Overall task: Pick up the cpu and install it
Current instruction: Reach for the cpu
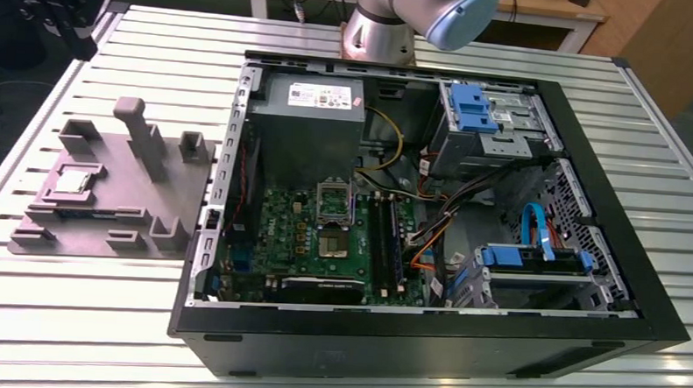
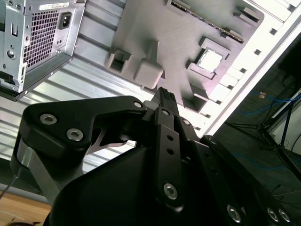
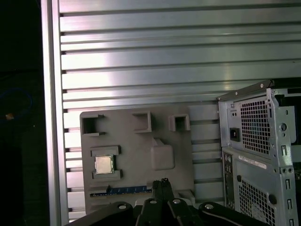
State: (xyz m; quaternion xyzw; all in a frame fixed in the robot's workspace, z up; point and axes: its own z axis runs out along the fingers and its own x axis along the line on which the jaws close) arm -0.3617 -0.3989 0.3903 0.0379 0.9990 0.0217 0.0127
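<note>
The cpu (image 3: 104,164) lies flat in a pocket of the grey fixture (image 3: 136,136) on the bench (image 1: 107,306). The gripper (image 3: 162,181), fingers together and empty, hangs above the fixture's raised block (image 3: 162,157), with the cpu beside that block.

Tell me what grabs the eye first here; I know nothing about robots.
The big open computer case lying on the slatted metal table, its green board exposed, dominates the exterior view. At that view's left sits a grey holder plate with the small shiny cpu in a recess. In the first wrist view the black tool points toward that plate.
</note>
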